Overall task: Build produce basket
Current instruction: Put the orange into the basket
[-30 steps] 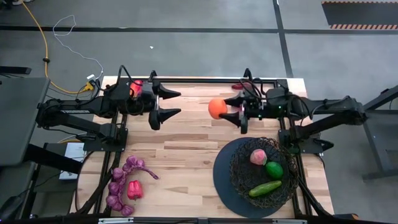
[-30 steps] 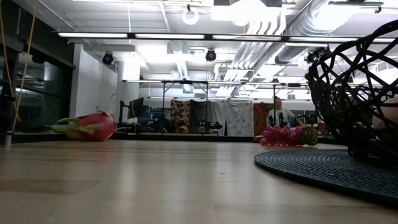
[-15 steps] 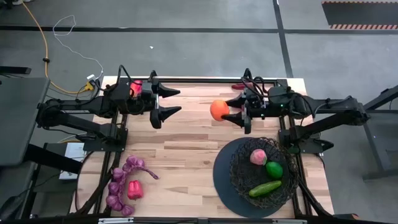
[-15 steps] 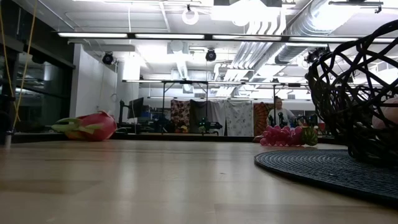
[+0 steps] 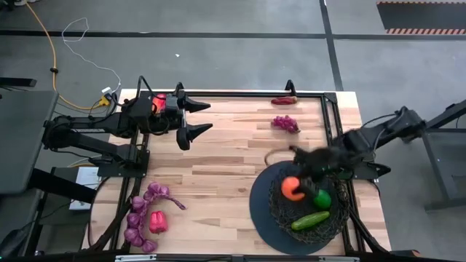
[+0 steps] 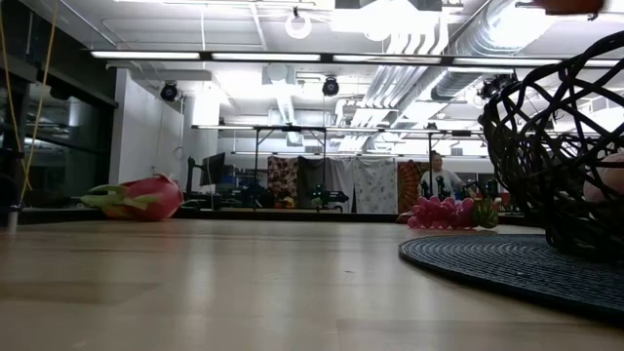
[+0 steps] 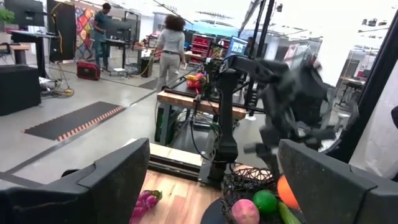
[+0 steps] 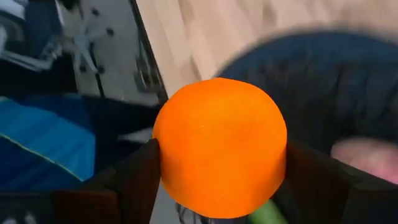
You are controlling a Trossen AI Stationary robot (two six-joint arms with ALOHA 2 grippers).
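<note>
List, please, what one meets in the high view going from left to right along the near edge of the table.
String of purple bulbs → red pepper → basket on its dark disc, with the cucumber lying inside it.

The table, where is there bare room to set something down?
The table is bare across its middle, between the left tool and the basket, and along the near edge right of the red pepper. The basket side is crowded: the right tool holds the orange there.
</note>
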